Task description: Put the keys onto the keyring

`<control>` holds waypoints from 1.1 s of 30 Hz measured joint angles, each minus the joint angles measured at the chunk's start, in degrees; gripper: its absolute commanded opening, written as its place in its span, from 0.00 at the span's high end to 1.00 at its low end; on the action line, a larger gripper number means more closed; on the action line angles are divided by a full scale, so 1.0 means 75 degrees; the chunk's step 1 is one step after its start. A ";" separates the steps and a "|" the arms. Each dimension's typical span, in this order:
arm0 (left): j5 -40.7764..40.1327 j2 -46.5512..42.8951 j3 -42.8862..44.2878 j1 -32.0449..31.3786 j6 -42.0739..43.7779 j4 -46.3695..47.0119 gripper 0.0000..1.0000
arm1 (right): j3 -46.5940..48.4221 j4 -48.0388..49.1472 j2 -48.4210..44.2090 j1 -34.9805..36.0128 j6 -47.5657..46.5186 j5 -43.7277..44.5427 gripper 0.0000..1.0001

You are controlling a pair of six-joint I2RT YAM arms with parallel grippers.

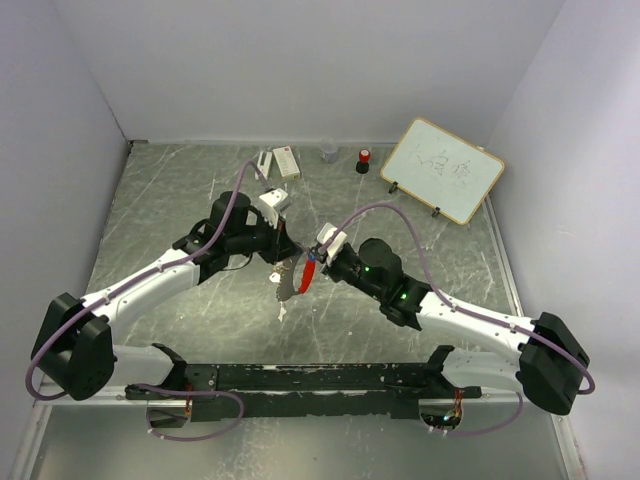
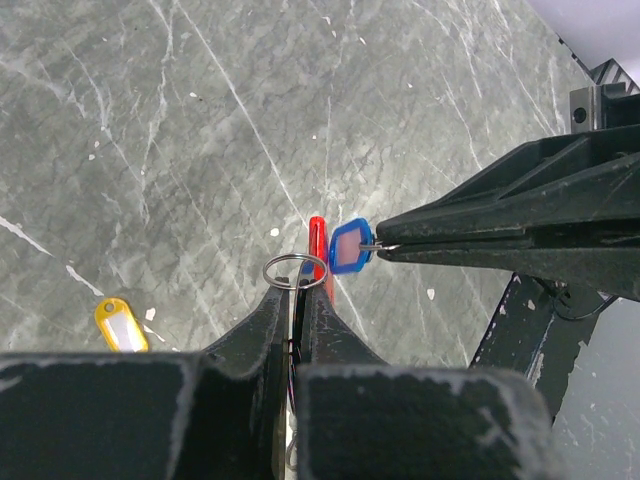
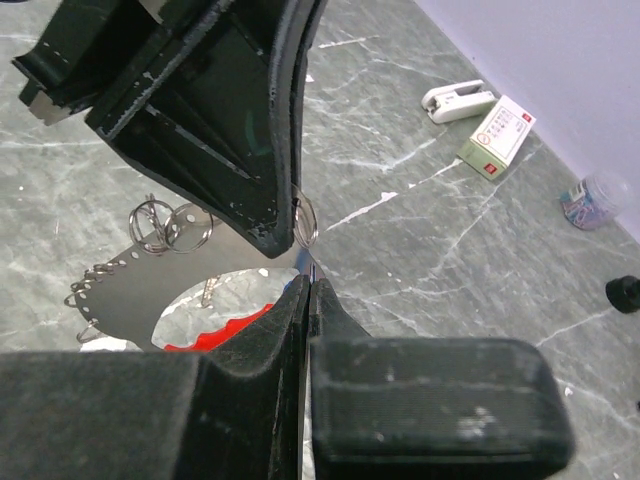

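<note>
The keyring's wire loop (image 2: 296, 270) hangs above the table, pinched at its near edge by my left gripper (image 2: 296, 287), which is shut on it. Beyond the loop hang a metal plate's red grip (image 2: 317, 238) and a blue tab (image 2: 349, 247). My right gripper (image 3: 308, 283) comes in from the right, shut on the small link of the blue tab. In the top view both grippers meet at mid-table by the red grip (image 1: 310, 272). A small yellow tag-shaped piece (image 2: 120, 325) lies on the table. I cannot pick out the keys for sure.
Under the grippers hangs a grey serrated metal plate (image 3: 130, 285) with spare rings (image 3: 165, 225). Along the back stand a white stapler (image 1: 265, 160), a small box (image 1: 286, 162), a jar (image 1: 328, 153), a red-capped stamp (image 1: 364, 159) and a whiteboard (image 1: 442, 170).
</note>
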 measured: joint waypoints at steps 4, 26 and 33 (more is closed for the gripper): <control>0.0000 0.0035 0.0000 -0.0020 0.0012 -0.0003 0.93 | 0.0000 0.0006 0.0006 0.0000 -0.0085 -0.0230 1.00; 0.0032 0.0128 0.0114 -0.0140 0.0090 -0.0003 0.93 | 0.0003 0.0128 0.0239 0.0000 -0.0143 -0.0612 1.00; 0.0038 0.0128 0.0114 -0.0140 0.0128 -0.0006 0.93 | 0.0003 0.0178 0.0239 0.0000 -0.0143 -0.0545 1.00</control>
